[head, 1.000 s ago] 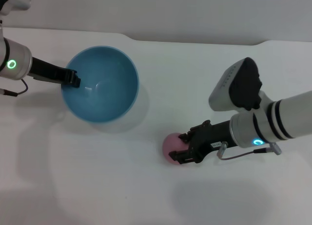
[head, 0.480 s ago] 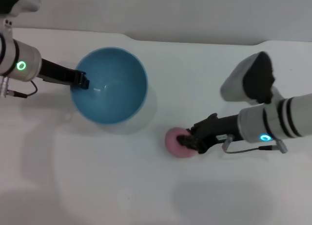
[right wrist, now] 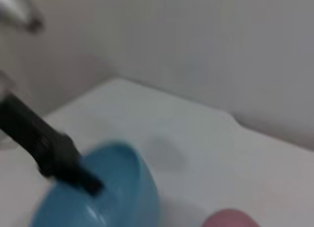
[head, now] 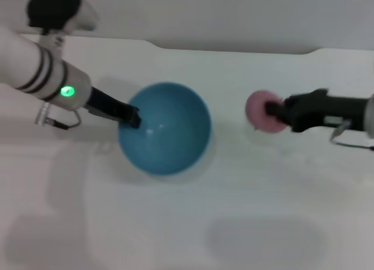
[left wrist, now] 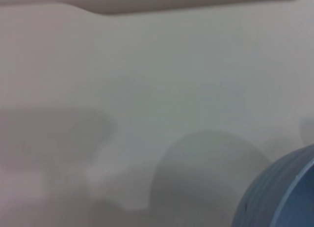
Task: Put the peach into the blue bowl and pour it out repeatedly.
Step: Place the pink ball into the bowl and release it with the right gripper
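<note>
**Peach lifted, bowl held at rim**

We see the right gripper (head: 274, 113) clamped on the peach (head: 261, 111), holding it above the table (head: 234, 235), off to the right of the blue bowl (head: 166, 130) and apart from it. The left gripper (head: 133, 117) pinches the bowl's left rim. Bowl interior looks empty.

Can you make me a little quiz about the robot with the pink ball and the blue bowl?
1. True or false: the peach lies inside the blue bowl.
2. Which tool holds the peach? A) left tool B) right tool
3. Fill in: the left tool grips the bowl by its ____.

Key: 1 false; 2 B; 3 rim.
</note>
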